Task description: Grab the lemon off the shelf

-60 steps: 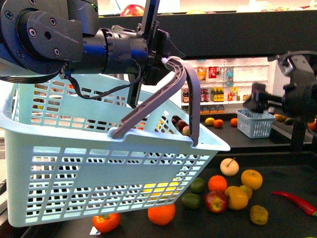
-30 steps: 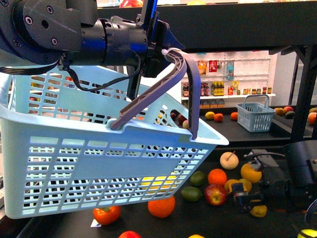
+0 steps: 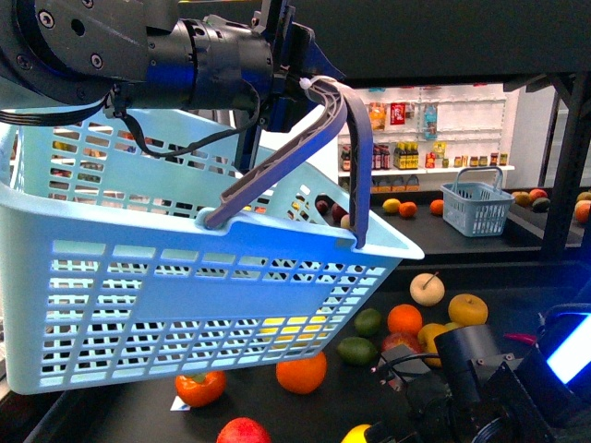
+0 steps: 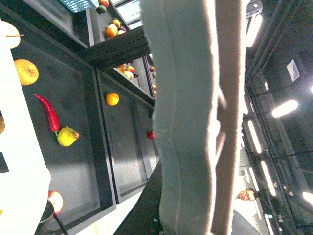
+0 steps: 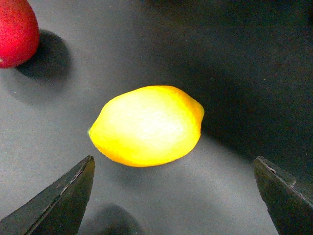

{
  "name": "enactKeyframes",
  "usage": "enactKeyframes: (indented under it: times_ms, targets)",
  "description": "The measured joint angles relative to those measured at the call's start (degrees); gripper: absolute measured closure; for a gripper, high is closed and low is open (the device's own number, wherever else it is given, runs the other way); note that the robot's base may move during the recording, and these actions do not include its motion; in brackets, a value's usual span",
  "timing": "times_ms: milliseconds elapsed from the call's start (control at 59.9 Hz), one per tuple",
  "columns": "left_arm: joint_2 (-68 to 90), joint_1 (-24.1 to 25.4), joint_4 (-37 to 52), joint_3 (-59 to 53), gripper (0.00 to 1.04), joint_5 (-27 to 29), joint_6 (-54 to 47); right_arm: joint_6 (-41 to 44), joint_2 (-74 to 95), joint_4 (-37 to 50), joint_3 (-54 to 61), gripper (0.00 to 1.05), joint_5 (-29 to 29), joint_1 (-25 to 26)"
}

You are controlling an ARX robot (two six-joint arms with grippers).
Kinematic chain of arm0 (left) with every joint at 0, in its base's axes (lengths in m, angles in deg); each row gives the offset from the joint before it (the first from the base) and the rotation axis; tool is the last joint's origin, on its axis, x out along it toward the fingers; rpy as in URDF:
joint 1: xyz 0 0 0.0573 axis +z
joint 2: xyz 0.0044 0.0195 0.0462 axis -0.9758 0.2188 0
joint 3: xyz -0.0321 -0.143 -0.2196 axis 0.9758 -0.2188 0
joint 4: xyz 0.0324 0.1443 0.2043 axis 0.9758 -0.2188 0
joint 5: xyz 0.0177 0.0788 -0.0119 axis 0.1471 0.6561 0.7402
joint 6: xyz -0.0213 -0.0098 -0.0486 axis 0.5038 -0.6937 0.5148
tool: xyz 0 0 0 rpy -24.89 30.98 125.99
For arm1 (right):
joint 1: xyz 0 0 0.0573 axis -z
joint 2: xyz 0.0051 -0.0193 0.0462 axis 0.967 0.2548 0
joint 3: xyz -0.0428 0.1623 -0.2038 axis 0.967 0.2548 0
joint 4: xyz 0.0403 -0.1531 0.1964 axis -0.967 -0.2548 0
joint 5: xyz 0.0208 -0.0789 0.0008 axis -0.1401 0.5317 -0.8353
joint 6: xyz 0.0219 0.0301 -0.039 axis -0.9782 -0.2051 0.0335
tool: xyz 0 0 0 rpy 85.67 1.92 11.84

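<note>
**Right gripper.** The right gripper (image 5: pixel 172 193) was wide open and held nothing. Its two dark fingertips (image 5: pixel 63 196) stood one on each side of the lemon (image 5: pixel 146 125), and neither touched it.

**Lemon.** The lemon lay on its side on the dark floor of the lower tray of the shelf (image 3: pixel 561 166). A red fruit (image 5: pixel 16 29) lay near it but apart from it. In the front view only the top of the lemon showed, at the near edge of the tray and about midway along that edge. It lay just beside the right arm (image 3: pixel 480 388), which filled the near right corner of the tray. The red fruit lay to the lemon's left along the same edge.

**Left gripper.** The left gripper (image 3: pixel 294 65) was closed on the top of the grey basket handle (image 3: pixel 319 129). The pale-blue basket (image 3: pixel 185 286) hung from it, tilted, above the left half of the tray. In the left wrist view the handle ran through the middle of the picture and hid the fingers.

**Other items on the tray.** Toward the middle of the tray lay an orange (image 3: pixel 301 372) and a dark green fruit (image 3: pixel 355 350). Further back lay a pale round fruit with a stem (image 3: pixel 427 288) and a yellow-orange fruit (image 3: pixel 468 309). None of these touched the lemon.
</note>
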Motion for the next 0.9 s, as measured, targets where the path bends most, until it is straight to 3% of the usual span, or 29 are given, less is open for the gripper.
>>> enactKeyframes:
  times_ms: [250, 634, 901]
  targets:
    - [0.0, 0.0, 0.0, 0.0, 0.97, 0.0, 0.0, 0.3, 5.7, -3.8, -8.4, 0.07, 2.1, -1.6]
    - [0.0, 0.0, 0.0, 0.0, 0.97, 0.0, 0.0, 5.0, 17.3, -13.8, -30.5, 0.07, 2.8, -3.2]
    - [0.0, 0.0, 0.0, 0.0, 0.97, 0.0, 0.0, 6.2, 18.5, -16.5, -32.1, 0.07, -0.5, -2.5]
